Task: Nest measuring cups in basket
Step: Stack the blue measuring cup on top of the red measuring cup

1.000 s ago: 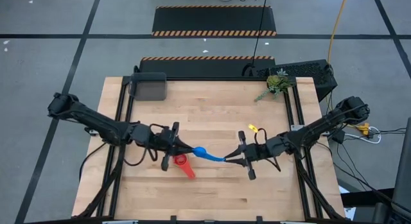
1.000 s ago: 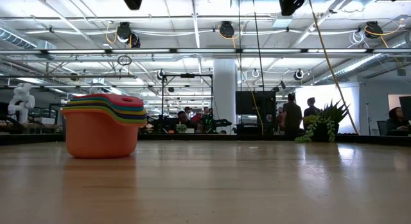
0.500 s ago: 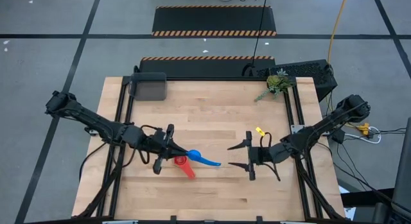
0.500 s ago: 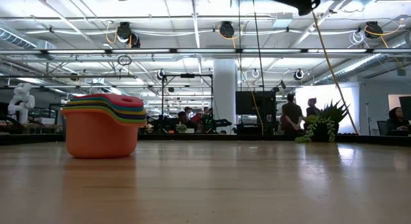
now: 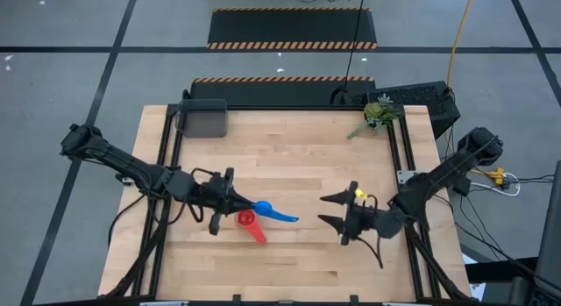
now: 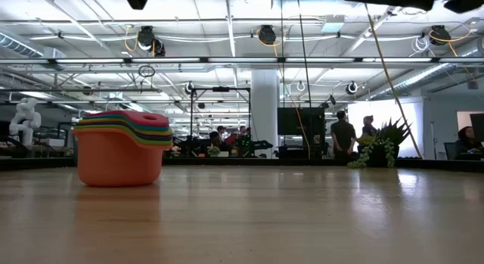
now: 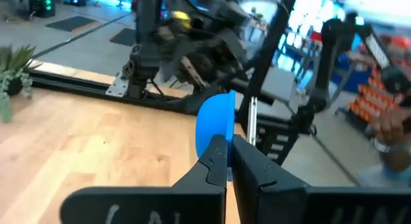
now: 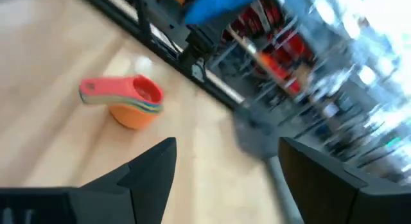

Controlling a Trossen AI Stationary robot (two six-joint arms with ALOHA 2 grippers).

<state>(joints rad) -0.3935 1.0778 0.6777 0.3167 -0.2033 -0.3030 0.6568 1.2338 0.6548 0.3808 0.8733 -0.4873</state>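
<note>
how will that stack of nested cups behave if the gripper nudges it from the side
The nested measuring cups probably slide as one light stack: thin plastic on smooth wood. The wide flat orange base should resist tipping. The red handle sticks out sideways, so a push there would likely spin it.

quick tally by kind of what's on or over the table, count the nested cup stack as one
nested stack of measuring cups: 1
blue measuring cup, held by left gripper: 1
basket: 1
plant sprig: 1
total: 4
</note>
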